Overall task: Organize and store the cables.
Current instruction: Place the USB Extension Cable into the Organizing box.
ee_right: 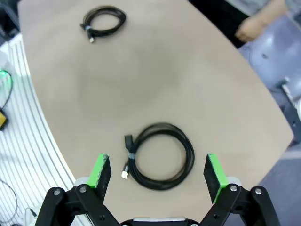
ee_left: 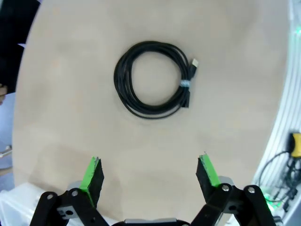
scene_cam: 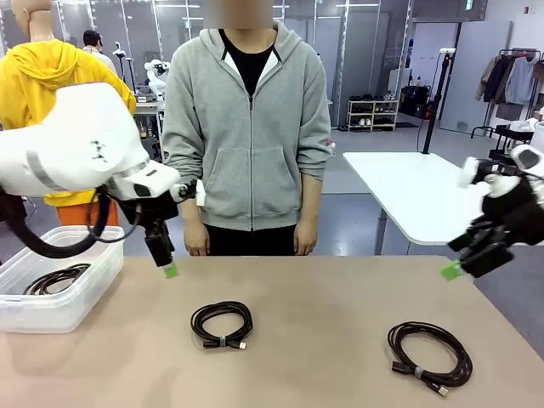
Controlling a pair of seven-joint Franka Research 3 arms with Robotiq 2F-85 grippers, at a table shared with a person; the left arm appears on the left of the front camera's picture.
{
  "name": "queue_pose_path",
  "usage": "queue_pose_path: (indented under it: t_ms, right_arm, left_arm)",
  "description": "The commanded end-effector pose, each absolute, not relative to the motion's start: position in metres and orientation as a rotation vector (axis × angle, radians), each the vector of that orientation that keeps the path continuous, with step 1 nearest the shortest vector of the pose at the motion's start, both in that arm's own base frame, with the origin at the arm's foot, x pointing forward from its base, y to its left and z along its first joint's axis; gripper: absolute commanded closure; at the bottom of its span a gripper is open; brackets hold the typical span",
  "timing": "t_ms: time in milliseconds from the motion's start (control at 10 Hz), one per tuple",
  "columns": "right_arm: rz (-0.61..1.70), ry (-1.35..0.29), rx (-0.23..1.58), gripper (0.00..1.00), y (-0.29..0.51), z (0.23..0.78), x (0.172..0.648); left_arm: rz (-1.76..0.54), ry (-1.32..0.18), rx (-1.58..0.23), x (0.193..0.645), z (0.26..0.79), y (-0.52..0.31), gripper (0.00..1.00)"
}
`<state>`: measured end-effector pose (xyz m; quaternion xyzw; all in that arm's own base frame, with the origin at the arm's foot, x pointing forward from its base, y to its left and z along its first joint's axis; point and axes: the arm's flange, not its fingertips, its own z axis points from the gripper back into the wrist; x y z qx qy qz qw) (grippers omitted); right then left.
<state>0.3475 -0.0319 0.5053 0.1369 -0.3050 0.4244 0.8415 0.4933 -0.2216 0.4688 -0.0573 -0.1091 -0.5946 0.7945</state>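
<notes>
Two coiled black cables lie on the tan table: a smaller coil near the middle and a larger coil at the front right. A third coil rests inside the clear bin. My left gripper hangs open above the table, left of and behind the smaller coil; nothing sits between its fingers. My right gripper hovers open at the right edge, above the larger coil, which shows between its pads. The smaller coil lies farther off.
A clear plastic bin stands at the table's left edge. A person in a grey hoodie stands at the far side, hands down by the table edge. A white table stands behind on the right.
</notes>
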Motion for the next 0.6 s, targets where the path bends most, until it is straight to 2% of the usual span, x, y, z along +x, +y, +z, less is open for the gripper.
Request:
queue_pose_path:
  t_ms: [0,300,400,500]
  right_arm:
    - [0.762,-0.668,0.298,0.0,-0.049,0.487,0.288]
    - [0.69,-0.747,0.328,0.0,-0.069,0.475,0.272]
    - [0.727,-0.708,0.306,0.0,-0.087,0.526,0.319]
    - [0.727,-0.708,0.306,0.0,-0.087,0.526,0.319]
  left_arm:
    - [-1.254,-0.2,-0.107,0.515,0.453,-0.245,0.0]
    - [-1.341,-0.13,-0.165,0.512,0.446,-0.252,0.0]
    - [-1.457,-0.096,-0.193,0.506,0.451,-0.244,0.0]
    - [-1.298,-0.165,-0.151,0.511,0.433,-0.255,0.0]
